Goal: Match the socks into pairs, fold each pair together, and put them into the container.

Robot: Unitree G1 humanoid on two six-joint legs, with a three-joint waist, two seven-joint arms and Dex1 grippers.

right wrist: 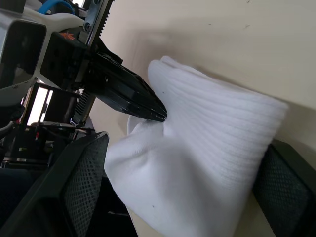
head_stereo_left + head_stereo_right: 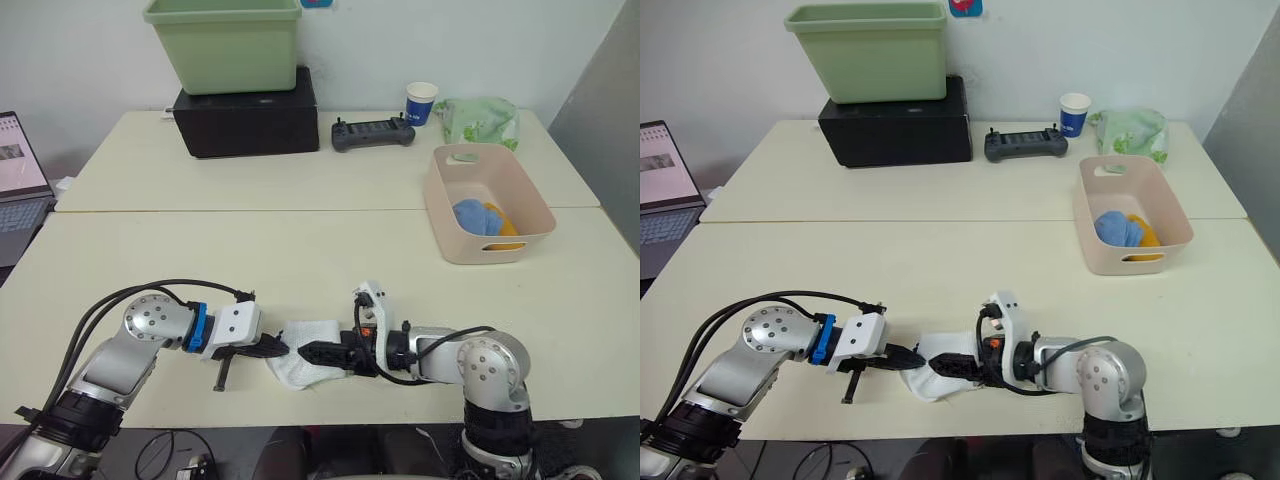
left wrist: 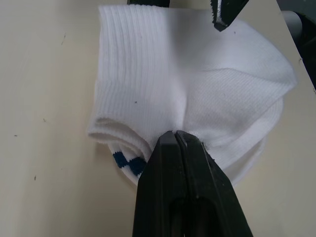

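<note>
A folded pair of white socks (image 2: 298, 358), with a small dark blue mark (image 3: 123, 162) at one cuff, lies near the front edge of the table. My left gripper (image 2: 279, 348) comes in from the left and is shut, pinching a fold of the fabric. My right gripper (image 2: 316, 353) reaches in from the right and stands open, one finger (image 1: 81, 182) on each side of the bundle. The pale pink container (image 2: 436, 205) stands at the right of the table. Inside it lie a light blue sock bundle (image 2: 470, 214) and a mustard-orange one (image 2: 506, 226).
At the back stand a green bin (image 2: 225, 45) on a black box (image 2: 247, 122), a black controller (image 2: 372, 133), a paper cup (image 2: 421, 102) and a pale green patterned bag (image 2: 480, 120). A laptop (image 2: 20, 180) sits at the far left.
</note>
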